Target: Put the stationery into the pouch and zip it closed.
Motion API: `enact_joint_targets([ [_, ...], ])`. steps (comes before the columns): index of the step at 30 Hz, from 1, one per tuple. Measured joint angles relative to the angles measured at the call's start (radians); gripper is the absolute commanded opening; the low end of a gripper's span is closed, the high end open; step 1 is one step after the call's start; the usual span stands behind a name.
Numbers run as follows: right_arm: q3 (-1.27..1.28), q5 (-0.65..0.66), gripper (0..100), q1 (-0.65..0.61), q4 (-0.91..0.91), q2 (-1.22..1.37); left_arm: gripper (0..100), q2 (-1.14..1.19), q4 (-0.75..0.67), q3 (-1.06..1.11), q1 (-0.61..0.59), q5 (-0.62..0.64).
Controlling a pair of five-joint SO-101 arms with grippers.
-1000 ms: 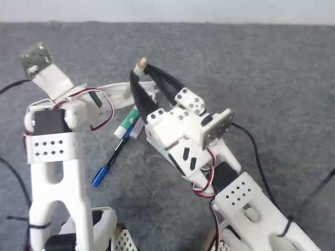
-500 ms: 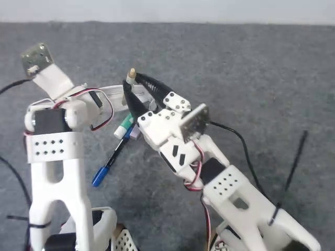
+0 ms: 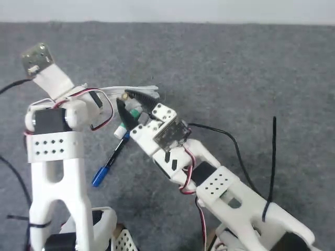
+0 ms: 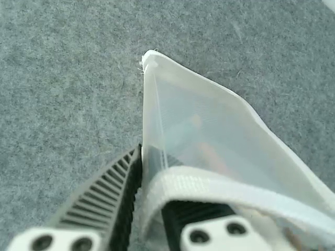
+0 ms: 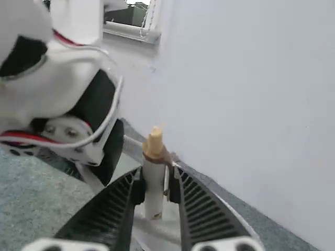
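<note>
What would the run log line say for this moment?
left gripper shut on pouch | right gripper shut on white pen, at pouch's open mouth | blue pen, green-capped marker on table

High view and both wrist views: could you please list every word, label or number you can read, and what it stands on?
No text can be read in any view.
Pouch: no print visible.
White pen, blue pen, green-capped marker: any print is too small to read.
Camera board: markings too small to read.
</note>
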Motion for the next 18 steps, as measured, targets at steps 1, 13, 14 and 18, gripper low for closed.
enact_joint_targets([
  [1,0.002,0.011,0.7,-0.006,0.002,0.0,1,0.0,0.0,0.0,0.0,0.0],
  [13,-0.031,0.023,17.4,-0.021,0.358,-0.086,1,0.002,-0.02,0.002,0.002,0.0],
  [14,-0.032,0.012,17.5,-0.021,0.399,-0.12,1,0.002,-0.02,0.003,0.002,0.0],
  [18,-0.029,-0.037,17.7,-0.02,0.565,-0.242,1,0.002,-0.02,0.017,0.0,0.0],
])
